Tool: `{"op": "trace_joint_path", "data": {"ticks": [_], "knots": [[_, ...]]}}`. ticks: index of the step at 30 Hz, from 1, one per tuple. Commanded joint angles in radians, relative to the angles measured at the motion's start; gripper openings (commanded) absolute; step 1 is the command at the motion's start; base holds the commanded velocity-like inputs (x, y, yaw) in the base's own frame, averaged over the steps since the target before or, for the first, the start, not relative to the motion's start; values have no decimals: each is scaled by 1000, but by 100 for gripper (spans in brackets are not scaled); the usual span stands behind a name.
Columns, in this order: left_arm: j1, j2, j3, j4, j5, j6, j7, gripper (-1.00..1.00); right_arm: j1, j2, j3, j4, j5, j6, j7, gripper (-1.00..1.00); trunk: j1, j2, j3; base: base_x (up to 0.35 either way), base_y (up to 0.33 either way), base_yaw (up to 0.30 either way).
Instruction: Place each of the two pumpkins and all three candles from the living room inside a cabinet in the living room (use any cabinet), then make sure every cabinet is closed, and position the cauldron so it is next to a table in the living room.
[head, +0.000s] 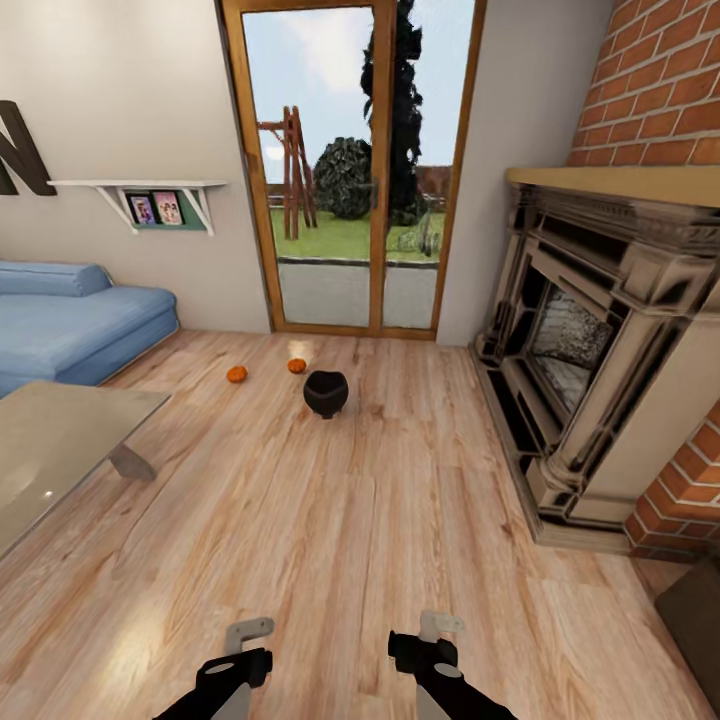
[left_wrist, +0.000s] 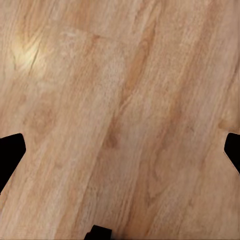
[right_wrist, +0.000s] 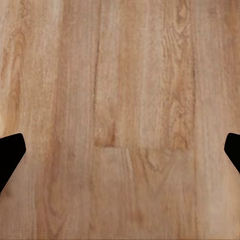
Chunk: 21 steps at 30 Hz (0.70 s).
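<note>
The cauldron (head: 326, 392) sat on the floor (head: 330, 520) before the glass door (head: 350, 170), two pumpkins (head: 237, 374) just behind-left of it, the tabletop (head: 60, 440) at left, the fireplace (head: 590, 360) at right.

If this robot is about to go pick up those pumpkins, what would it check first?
1. Pumpkins in sight, on the floor: ok.
2. Cauldron located, beside the nearer pumpkin: ok.
3. Path across the floor free: ok.
4. Left gripper open and empty: ok.
5. Right gripper open and empty: ok.
6. Candles and cabinet found: not ok, none seen yet.
</note>
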<state>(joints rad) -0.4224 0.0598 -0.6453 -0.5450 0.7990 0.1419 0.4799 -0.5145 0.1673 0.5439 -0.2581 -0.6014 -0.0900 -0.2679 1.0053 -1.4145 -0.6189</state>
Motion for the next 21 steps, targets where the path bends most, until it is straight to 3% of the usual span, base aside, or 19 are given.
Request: {"op": "trace_joint_path", "data": {"ticks": [1, 21], "knots": [[-1, 2, -8, -3, 5, 4, 9, 100, -1, 0, 8, 0, -11, -5, -5, 100, 1, 0, -1, 320, 0, 0], [-1, 2, -7, -3, 4, 5, 9, 100, -1, -6, 7, -9, -11, 3, -9, 100, 1, 0, -1, 320, 0, 70]]}}
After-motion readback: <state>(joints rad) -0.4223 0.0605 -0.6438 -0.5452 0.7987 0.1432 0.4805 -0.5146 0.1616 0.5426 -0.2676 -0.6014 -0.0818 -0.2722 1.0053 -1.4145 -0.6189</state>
